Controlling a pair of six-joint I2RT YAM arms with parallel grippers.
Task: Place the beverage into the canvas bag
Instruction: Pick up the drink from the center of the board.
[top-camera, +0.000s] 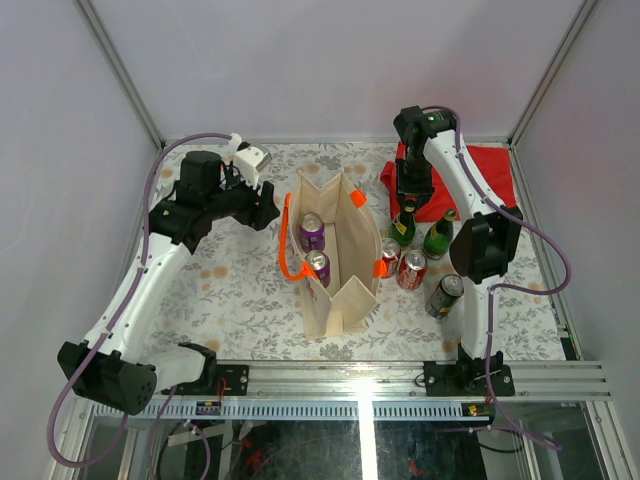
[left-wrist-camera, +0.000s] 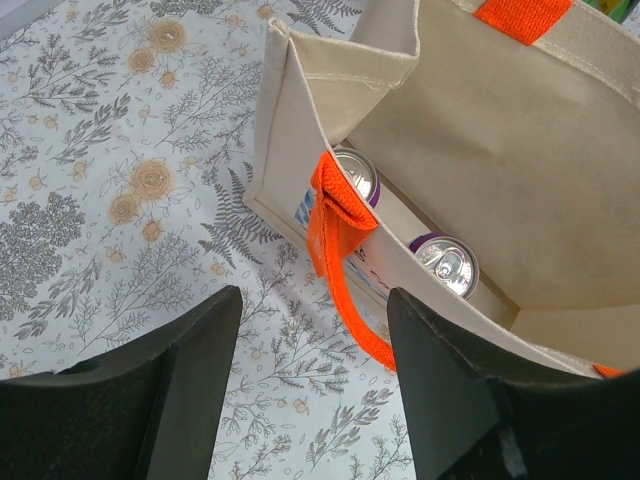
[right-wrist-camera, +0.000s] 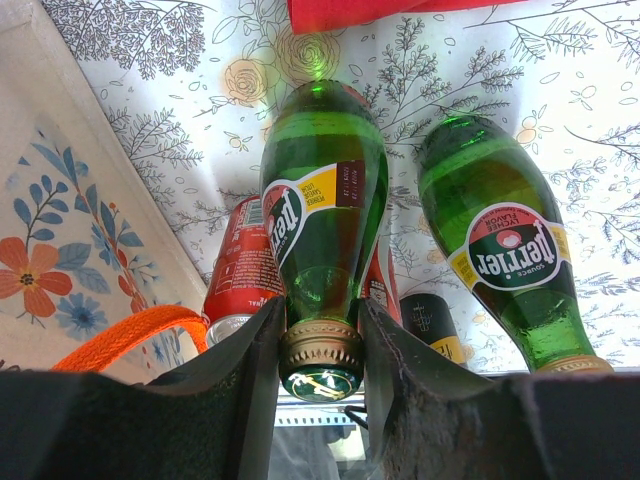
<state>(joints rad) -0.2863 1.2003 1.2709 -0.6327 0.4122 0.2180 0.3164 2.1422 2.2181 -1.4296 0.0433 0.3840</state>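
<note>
The canvas bag (top-camera: 350, 290) stands open mid-table with orange handles (left-wrist-camera: 340, 270); two purple-topped cans (left-wrist-camera: 447, 265) sit inside it. Just right of the bag, a green Perrier bottle (right-wrist-camera: 322, 210) stands upright among other drinks. My right gripper (right-wrist-camera: 322, 320) comes down over it, and both fingers press against its gold cap and neck. In the top view that gripper (top-camera: 405, 208) is over the bottle (top-camera: 404, 232). My left gripper (left-wrist-camera: 313, 300) hangs open and holds nothing, left of the bag and above the tablecloth, near the drooping handle.
A second green bottle (right-wrist-camera: 490, 240) stands right of the gripped one. Red cans (top-camera: 411, 269) and a black can (top-camera: 445, 295) crowd in front of it. A flat red cloth (top-camera: 480, 175) lies at the back right. The bag's floral-printed side (right-wrist-camera: 60, 230) is close on the left.
</note>
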